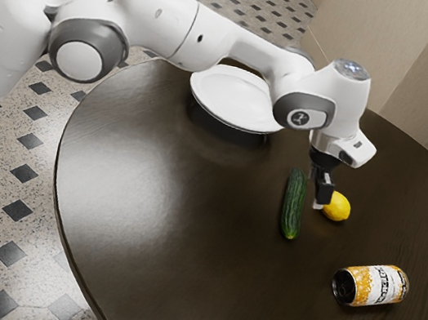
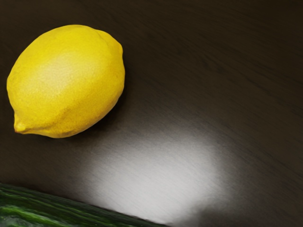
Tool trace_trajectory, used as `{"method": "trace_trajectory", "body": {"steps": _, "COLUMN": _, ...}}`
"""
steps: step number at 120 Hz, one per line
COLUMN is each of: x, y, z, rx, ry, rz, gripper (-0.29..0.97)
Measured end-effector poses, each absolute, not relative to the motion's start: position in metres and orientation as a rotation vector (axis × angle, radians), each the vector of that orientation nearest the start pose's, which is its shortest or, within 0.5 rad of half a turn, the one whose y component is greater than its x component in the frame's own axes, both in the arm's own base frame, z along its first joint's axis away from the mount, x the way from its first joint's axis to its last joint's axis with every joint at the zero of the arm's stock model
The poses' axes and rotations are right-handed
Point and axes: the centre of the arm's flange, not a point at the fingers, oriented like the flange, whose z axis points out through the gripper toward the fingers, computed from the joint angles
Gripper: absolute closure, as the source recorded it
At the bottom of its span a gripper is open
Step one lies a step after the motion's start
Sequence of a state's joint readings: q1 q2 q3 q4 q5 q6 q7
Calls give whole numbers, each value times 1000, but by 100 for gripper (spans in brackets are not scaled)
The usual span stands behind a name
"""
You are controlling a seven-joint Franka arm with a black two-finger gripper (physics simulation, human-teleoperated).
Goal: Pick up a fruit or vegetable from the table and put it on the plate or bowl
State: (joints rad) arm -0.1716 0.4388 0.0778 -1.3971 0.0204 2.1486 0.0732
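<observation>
Exterior view: the tool [image 1: 321, 197] hangs low between the cucumber [image 1: 293, 204] and the lemon [image 1: 337, 207], which sits just beside it toward the exterior view's right; apart or together, I cannot tell

Wrist view: the lemon [image 2: 66, 80] lies off to one side on the worktop [image 2: 213, 94], not under the hand

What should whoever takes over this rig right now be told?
Tool: low over the table, between the cucumber and the lemon. Whether it is open or shut cannot be read.
Things: the lemon and cucumber both lie on the table, apart from each other. The white plate sits near the far edge, partly behind the arm. A can lies on its side toward the exterior view's lower right.
Done: nothing lifted yet.
Left: grasp one item, probably the lemon, carry it to the plate and release.
</observation>
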Motion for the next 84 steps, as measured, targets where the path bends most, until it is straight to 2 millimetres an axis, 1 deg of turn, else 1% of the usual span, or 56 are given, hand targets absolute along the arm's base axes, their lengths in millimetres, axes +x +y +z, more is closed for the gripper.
{"method": "trace_trajectory", "body": {"steps": 8, "x": 722, "y": -67, "z": 477, "rx": -3039, "ry": 258, "rz": -521, "gripper": 3}}
{"method": "trace_trajectory", "body": {"steps": 13, "x": 726, "y": -63, "z": 473, "rx": -3035, "ry": 248, "rz": -548, "gripper": 3}}
{"method": "trace_trajectory", "body": {"steps": 24, "x": 732, "y": -62, "z": 474, "rx": -3025, "ry": 241, "rz": -622, "gripper": 4}}
{"method": "trace_trajectory", "body": {"steps": 36, "x": 739, "y": -62, "z": 462, "rx": -3026, "ry": 228, "rz": -676, "gripper": 3}}
{"method": "trace_trajectory", "body": {"steps": 50, "x": 746, "y": -61, "z": 467, "rx": -3012, "ry": 216, "rz": -765, "gripper": 3}}
{"method": "trace_trajectory", "body": {"steps": 69, "x": 754, "y": -49, "z": 449, "rx": -3011, "ry": 183, "rz": -785, "gripper": 3}}
{"method": "trace_trajectory", "body": {"steps": 84, "x": 761, "y": -40, "z": 440, "rx": -3003, "ry": 162, "rz": -792, "gripper": 3}}
